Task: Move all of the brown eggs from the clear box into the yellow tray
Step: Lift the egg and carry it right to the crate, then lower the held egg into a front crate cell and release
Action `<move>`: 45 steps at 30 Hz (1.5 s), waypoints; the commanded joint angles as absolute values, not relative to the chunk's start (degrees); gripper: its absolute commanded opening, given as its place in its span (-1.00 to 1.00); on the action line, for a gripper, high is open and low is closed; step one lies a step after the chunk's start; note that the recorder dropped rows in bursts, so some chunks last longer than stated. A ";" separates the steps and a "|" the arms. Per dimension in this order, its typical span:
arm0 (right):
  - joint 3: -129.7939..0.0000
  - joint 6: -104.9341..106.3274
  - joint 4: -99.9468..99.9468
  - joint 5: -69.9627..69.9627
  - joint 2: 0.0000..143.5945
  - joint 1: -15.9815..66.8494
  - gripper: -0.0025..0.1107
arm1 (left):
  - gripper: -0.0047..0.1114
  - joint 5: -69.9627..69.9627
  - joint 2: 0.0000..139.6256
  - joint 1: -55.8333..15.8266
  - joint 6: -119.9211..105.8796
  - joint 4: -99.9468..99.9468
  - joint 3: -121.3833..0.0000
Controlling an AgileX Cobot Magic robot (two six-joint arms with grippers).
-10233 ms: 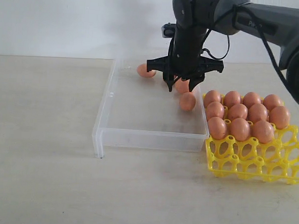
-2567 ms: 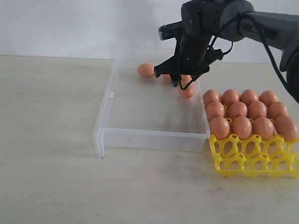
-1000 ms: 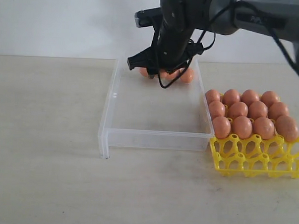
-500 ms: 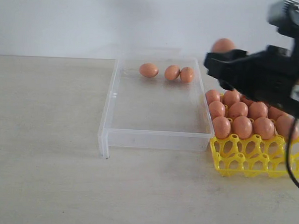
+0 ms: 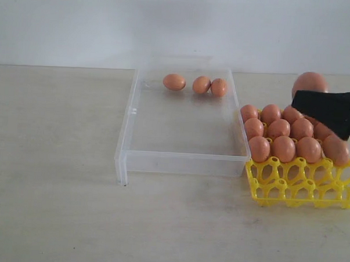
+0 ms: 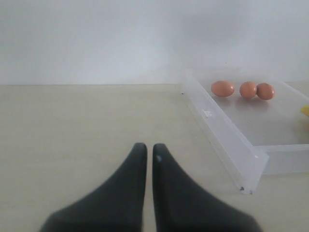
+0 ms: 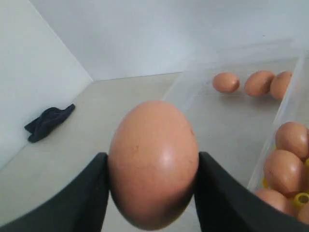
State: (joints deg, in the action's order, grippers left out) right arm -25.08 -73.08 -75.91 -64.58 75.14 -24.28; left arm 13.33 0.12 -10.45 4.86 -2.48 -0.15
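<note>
Brown eggs, clear box, yellow tray: position entry.

Exterior view. One held egg (image 5: 309, 82) rides in the right pincer (image 5: 307, 101) at the right edge of the view, above the rear rows of the yellow tray (image 5: 300, 186). The pincer is clamped on that egg. Three rows of the tray carry eggs; the open cells nearest the camera show bare lattice. Judged from this, the free cells lie toward the camera from the pincer, and lower. Three loose eggs (image 5: 201, 84) lie in a row at the far wall of the clear box (image 5: 179, 163), well apart from the right pincer. The box stands on the desk (image 5: 51, 160), just beside the tray.

Left wrist view. Left pincer (image 6: 148, 151): fingertips almost meeting, nothing between them, high over bare desk. The three loose eggs (image 6: 247, 90) lie beyond it, at the box's far end.

Right wrist view. Held egg (image 7: 153, 164) fills the gap between the fingers (image 7: 82, 198), gripped on its broad sides, long axis crosswise to the closing line. Tray eggs (image 7: 292, 140) lie close beside and below. A dark cloth (image 7: 48, 121) lies on the desk, far off.
</note>
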 commanded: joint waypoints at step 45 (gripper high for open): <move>-35.65 -32.54 -79.73 -54.48 110.56 -15.42 -0.96 | -0.85 13.27 0.00 -10.25 4.73 -2.34 0.00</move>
